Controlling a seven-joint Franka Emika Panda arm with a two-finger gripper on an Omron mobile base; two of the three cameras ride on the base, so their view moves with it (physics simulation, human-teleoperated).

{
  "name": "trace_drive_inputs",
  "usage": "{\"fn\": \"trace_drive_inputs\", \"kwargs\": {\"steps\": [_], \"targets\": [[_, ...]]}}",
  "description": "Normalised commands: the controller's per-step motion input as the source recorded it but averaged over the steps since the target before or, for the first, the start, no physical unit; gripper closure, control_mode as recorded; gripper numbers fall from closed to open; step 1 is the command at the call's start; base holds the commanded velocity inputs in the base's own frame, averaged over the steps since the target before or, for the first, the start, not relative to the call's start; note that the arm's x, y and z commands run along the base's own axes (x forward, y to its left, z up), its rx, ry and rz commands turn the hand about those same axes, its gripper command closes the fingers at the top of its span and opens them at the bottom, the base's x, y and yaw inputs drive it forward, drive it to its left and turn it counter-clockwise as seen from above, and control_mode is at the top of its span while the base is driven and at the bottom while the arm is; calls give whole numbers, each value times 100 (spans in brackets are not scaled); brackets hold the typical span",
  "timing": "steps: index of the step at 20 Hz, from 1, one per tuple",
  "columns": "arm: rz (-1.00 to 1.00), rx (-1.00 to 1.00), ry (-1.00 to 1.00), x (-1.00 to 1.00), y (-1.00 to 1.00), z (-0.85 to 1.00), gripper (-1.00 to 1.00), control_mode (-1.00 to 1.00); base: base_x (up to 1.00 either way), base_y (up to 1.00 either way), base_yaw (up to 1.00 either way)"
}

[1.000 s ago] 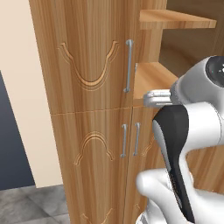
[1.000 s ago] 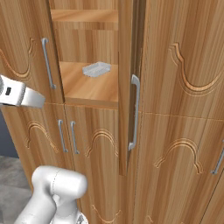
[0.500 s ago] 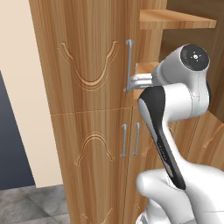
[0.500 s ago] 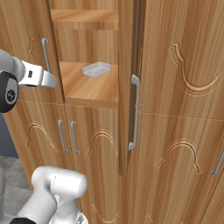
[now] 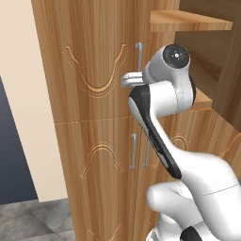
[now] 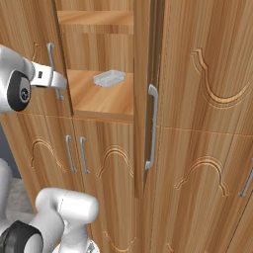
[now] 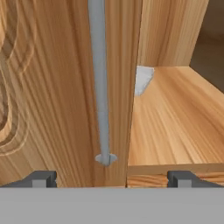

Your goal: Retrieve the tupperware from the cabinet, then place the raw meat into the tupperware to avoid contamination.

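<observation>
Hovering wide open and grasping nothing, the hand (image 7: 109, 178) faces the cabinet (image 7: 52, 87) door's silver handle (image 7: 99, 78).

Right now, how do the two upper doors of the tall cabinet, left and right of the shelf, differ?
The left upper door is shut, its face toward the robot; the right upper door stands swung open, edge-on in the right base view. The open jaws of the gripper sit at the left door's handle; the right door's handle is untouched. Both are brown wood with silver bar handles.
</observation>
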Motion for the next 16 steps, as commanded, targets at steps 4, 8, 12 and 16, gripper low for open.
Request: {"fn": "trace_drive_inputs", "kwargs": {"steps": [4,8,12,16], "targets": [[1,0,-1,52,1,-1,-100,-100,0,0,0],[1,0,-5,58,3,-7,-100,-100,0,0,0],[1,0,-8,61,1,-14,-100,-100,0,0,0],[0,0,-5,44,15,-5,100,-100,0,0,0]]}}
